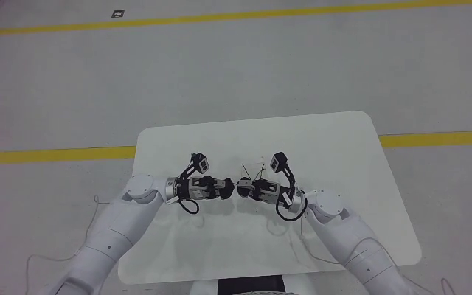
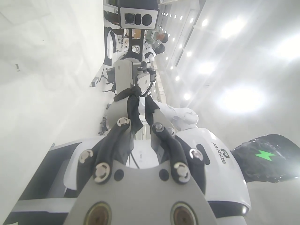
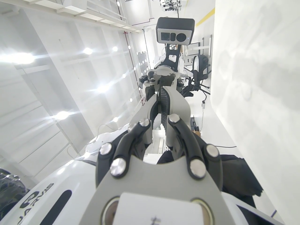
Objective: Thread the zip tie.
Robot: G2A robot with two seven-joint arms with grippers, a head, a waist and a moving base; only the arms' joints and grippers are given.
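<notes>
Zip tie (image 1: 251, 172): thin dark strands over the middle of the table (image 1: 332, 147), right where the two grippers meet. Kept up off the surface rather than laid flat, presumably to leave tail and head free for feeding one into the other. Right gripper (image 1: 242, 189): jaws pressed together, seemingly pinching the tie near its lower end. Left gripper (image 1: 227, 189): jaws slightly apart, tip to tip with the right; impossible to tell whether clamped on the tie. Set nose to nose, likely for fine alignment of tail and slot.
</notes>
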